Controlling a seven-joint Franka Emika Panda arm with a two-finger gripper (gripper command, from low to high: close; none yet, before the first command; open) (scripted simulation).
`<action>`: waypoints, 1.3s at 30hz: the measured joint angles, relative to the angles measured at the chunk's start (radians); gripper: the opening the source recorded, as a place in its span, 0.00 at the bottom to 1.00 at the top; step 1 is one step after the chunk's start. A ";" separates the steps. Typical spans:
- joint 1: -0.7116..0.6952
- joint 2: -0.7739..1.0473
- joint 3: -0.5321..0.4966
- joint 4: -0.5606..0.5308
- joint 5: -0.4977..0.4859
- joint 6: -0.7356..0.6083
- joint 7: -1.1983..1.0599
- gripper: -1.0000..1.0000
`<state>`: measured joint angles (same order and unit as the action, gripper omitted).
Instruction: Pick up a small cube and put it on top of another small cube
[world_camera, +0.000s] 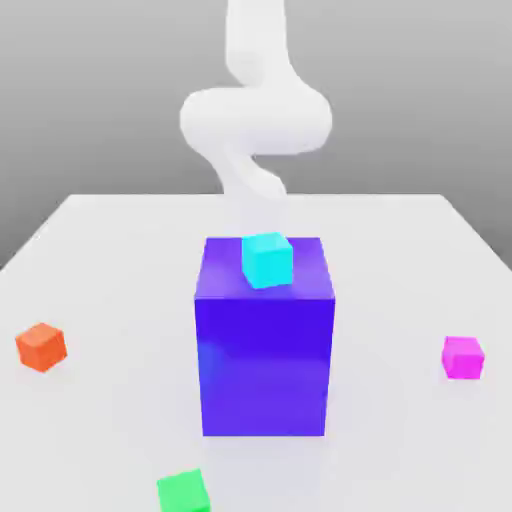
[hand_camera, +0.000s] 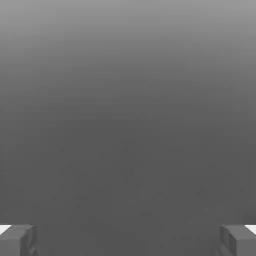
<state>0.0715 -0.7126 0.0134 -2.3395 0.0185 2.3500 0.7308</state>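
Gripper (hand_camera: 128, 240) open wide: in the hand view the two fingertips (hand_camera: 17, 240) sit at opposite edges with only flat grey between them. Nothing held. Spread jaws suit an approach not yet begun; I judge the pick has not started.

Landmark: big blue block (world_camera: 265, 360), standing near the middle of the white table (world_camera: 120, 250).

Arm (world_camera: 255, 120), white and blurred in the exterior view, rises behind the blue block, well above the tabletop and well apart from every cube.

Small cyan cube (world_camera: 266, 259) rests on top of the blue block, near its front edge. Not part of the task; likely a distractor, placed high.

Magenta cube (world_camera: 463, 357), the thing to be picked, lies on the table, well apart from the blue block on the exterior view's right, about level with the block's middle. Sits flat, free on all sides, so a top-down grasp looks unobstructed.

Green cube (world_camera: 183, 491), the target base, lies on the table in front of the blue block, toward the exterior view's left, close to the picture's lower edge. Flat top exposed, nothing on it.

Orange cube (world_camera: 41, 346) lies on the table, well apart from the blue block on the exterior view's left. Also a distractor.

Judgement: carrying magenta to green means passing around or over the blue block; clipping it or the cyan cube is the main risk.
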 joint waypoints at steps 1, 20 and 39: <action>0.031 0.038 0.006 -0.017 0.006 0.021 -0.028 0.50; 0.495 0.701 0.254 -0.317 -0.009 0.402 -0.441 0.50; 0.653 0.996 0.143 -0.335 -0.250 0.599 -0.341 0.00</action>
<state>0.7241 0.2831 0.1568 -2.6744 -0.2320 2.9486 0.3900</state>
